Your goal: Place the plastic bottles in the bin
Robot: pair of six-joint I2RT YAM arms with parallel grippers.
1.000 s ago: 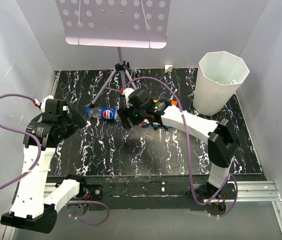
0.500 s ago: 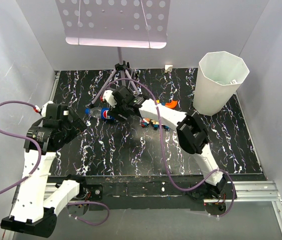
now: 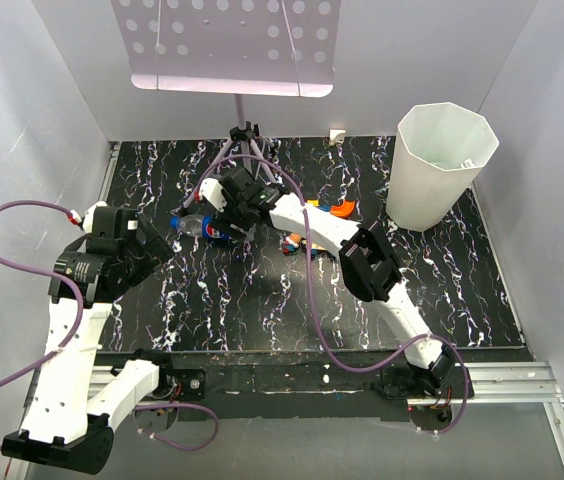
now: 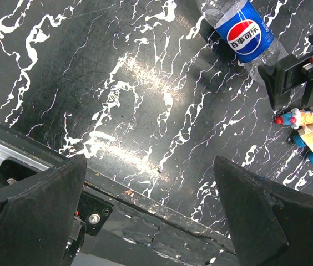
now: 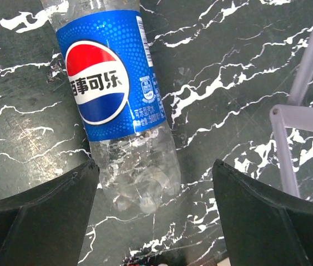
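A clear plastic bottle with a blue Pepsi label (image 3: 210,228) lies on its side on the black marbled table, left of centre. In the right wrist view the bottle (image 5: 109,77) points its base toward my right gripper (image 5: 154,166), which is open; the base sits between the fingertips, apart from both. From above, the right gripper (image 3: 228,222) hovers at the bottle's right end. My left gripper (image 3: 160,246) is open and empty, just left of the bottle (image 4: 245,36). The white faceted bin (image 3: 444,170) stands at the back right.
Small toy blocks (image 3: 307,245) and an orange piece (image 3: 342,210) lie right of the bottle; the blocks (image 4: 312,130) also show in the left wrist view. A tripod stand (image 3: 242,140) with a perforated plate (image 3: 227,45) rises behind. White walls enclose the table.
My right arm has stretched left and back, bringing its open gripper from the toy blocks to the base of the Pepsi bottle. The left arm has barely moved.
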